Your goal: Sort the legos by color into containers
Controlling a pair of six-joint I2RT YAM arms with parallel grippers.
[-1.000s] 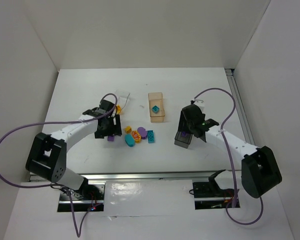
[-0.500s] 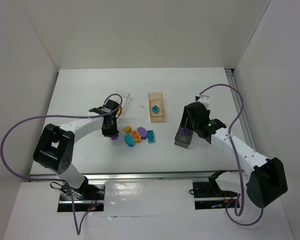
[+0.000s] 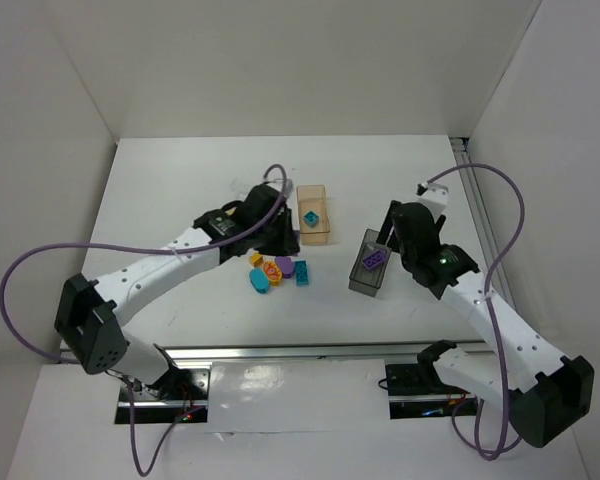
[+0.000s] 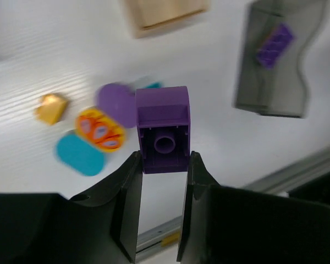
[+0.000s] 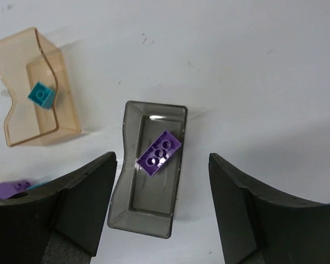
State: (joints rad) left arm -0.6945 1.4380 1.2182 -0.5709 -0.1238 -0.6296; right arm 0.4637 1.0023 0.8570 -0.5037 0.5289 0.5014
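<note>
Seen from the top camera, the left end effector (image 3: 283, 238) sits near the middle of the white counter (image 3: 180, 180). It is just above the little pile of loose legos and right beside the tan box (image 3: 320, 200). From up there you cannot see what it holds.

The left wrist camera shows it. The two black fingers (image 4: 126, 192) are closed tight on a purple block (image 4: 164, 124), with its hollow side facing the camera. Behind the block in that view lie a yellow piece (image 4: 50, 107), an orange oval piece (image 4: 100, 129), a teal oval (image 4: 80, 155) and a round purple piece (image 4: 114, 99), all close together. The top camera also shows a teal brick (image 3: 303, 272) at the right end of the pile. In the wrist view the block mostly hides it.

The right end effector (image 5: 162, 181) is spread wide open and holds nothing. Its camera looks straight down into the dark grey box (image 5: 154, 105). A flat purple brick (image 5: 159, 153) lies slanted on the bottom of that box. At the upper left of that view, one small teal lego (image 5: 42, 94) sits inside the tan box.

In the top camera the grey box is right of the middle. The tan box is up and to its left, not touching it.
</note>
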